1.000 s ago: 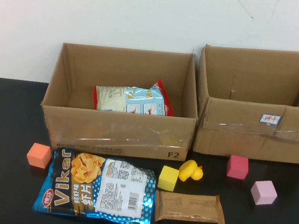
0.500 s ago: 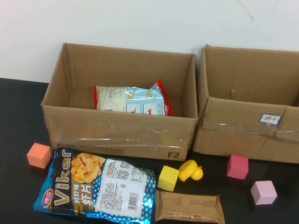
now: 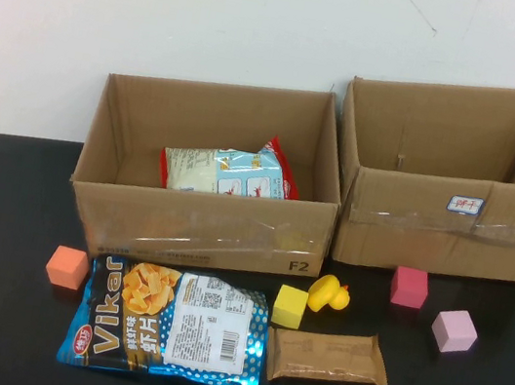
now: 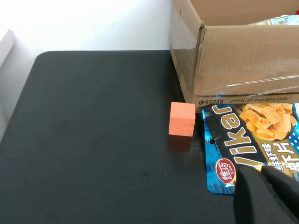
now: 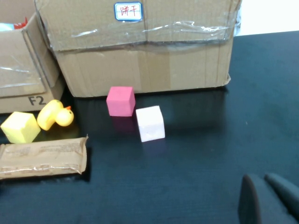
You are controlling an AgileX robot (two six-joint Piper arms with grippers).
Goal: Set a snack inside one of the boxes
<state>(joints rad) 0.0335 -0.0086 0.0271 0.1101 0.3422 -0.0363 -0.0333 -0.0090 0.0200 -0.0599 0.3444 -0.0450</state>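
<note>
Left pincer (image 4: 271,186), fingers seemingly together, hovers by chip bag (image 4: 252,140); right pincer (image 5: 266,198) likewise, near table (image 5: 196,154).
</note>
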